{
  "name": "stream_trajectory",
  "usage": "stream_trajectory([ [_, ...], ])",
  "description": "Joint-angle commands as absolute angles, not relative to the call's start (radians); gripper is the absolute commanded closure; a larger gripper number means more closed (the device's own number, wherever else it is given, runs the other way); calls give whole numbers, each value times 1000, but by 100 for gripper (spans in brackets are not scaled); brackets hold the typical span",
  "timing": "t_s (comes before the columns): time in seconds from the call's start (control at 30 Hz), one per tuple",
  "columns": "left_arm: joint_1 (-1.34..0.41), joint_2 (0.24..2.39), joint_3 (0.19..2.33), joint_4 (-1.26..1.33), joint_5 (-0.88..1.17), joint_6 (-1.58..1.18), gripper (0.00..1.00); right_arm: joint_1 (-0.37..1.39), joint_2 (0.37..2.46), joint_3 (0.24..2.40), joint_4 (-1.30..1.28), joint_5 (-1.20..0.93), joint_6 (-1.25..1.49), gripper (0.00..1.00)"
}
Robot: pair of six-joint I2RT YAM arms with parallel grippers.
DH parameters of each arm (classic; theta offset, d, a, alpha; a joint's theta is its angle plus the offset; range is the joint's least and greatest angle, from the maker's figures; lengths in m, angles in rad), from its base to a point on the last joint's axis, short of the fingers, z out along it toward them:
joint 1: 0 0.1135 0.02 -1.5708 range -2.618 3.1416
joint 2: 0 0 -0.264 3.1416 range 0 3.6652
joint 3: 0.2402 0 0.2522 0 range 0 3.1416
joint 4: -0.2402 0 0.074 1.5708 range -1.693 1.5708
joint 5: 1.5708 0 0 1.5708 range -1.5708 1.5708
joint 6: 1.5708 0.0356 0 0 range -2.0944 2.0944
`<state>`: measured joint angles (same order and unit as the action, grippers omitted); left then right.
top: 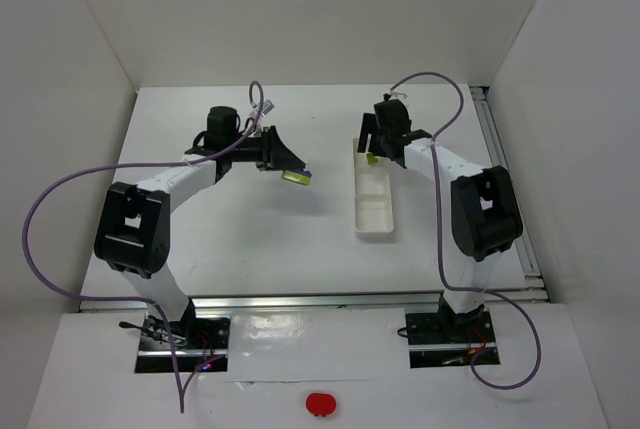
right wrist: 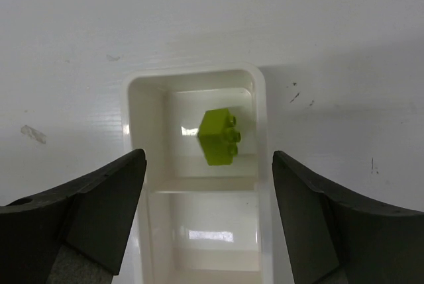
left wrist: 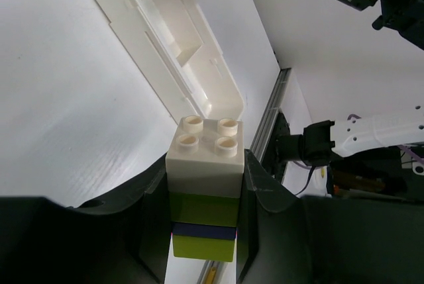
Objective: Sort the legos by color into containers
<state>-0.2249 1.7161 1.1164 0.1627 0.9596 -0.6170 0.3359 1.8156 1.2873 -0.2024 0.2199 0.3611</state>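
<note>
One lego stack point(left wrist: 203, 212), pinched by our left hand point(left wrist: 205, 171), lies left-of-frame from our spread right hand point(right wrist: 209, 165) over the tray point(right wrist: 262, 98).

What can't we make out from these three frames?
- Brick stack: in the left wrist view its lower end is buried between the jaws of the left gripper, so the brick count is unsure. It is too small to read in the top view.
- Tray: the right wrist view shows only the end compartment with the green brick and part of the next one. The bottom edge cuts off the rest.
- Top view: the right gripper covers that end compartment.
</note>
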Motion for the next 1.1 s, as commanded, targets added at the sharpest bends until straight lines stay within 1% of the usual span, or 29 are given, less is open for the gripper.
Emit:
stream_trajectory([
  [0.0,-230,1675,1141,200,937,-650,100,359,1803,1354,-207,249,350,15],
  [0.03,-230,1675,1161,177,925,-650,100,359,1790,1355,-216,249,350,15],
  [0.1,-230,1675,1170,167,913,-650,100,373,1744,1336,-216,258,350,21],
  [0.13,-230,1675,1183,167,901,-650,100,385,1673,1315,-201,258,350,26],
  [0.17,-230,1675,1183,158,900,-650,100,385,1630,1260,-165,236,362,35],
  [0.27,-206,1664,1174,218,926,-692,100,385,1458,1120,-66,71,362,36],
  [0.3,-196,1664,1173,247,948,-710,100,385,1425,1091,-46,-57,362,32],
  [0.37,-179,1675,1164,349,1023,-785,100,371,1369,1051,-17,-212,362,24],
  [0.4,-164,1687,1164,391,1041,-820,100,361,1359,1019,30,-376,362,15],
  [0.43,-152,1698,1152,491,1067,-897,100,360,1359,1006,56,-449,376,11],
  [0.47,-152,1698,1143,539,1068,-934,100,360,1359,997,84,-516,389,9],
  [0.5,-152,1698,1128,584,1081,-966,100,360,1380,997,138,-641,402,7],
  [0.53,-143,1707,1127,625,1081,-1000,100,360,1400,997,156,-697,414,5],
  [0.63,-143,1707,1103,695,1072,-1080,100,374,1491,997,268,-817,492,5],
  [0.73,-143,1694,1094,695,1048,-1100,100,399,1514,974,406,-807,572,5],
  [0.87,-143,1658,1080,651,1019,-1071,100,422,1578,1038,439,-867,595,8],
  [0.93,-143,1649,1080,650,1019,-1062,100,432,1614,1063,439,-867,595,10],
  [1.03,-143,1649,1080,660,1019,-1062,100,445,1650,1063,512,-857,655,11],
  [1.07,-143,1649,1080,660,1019,-1062,100,445,1660,1072,529,-857,666,14],
])
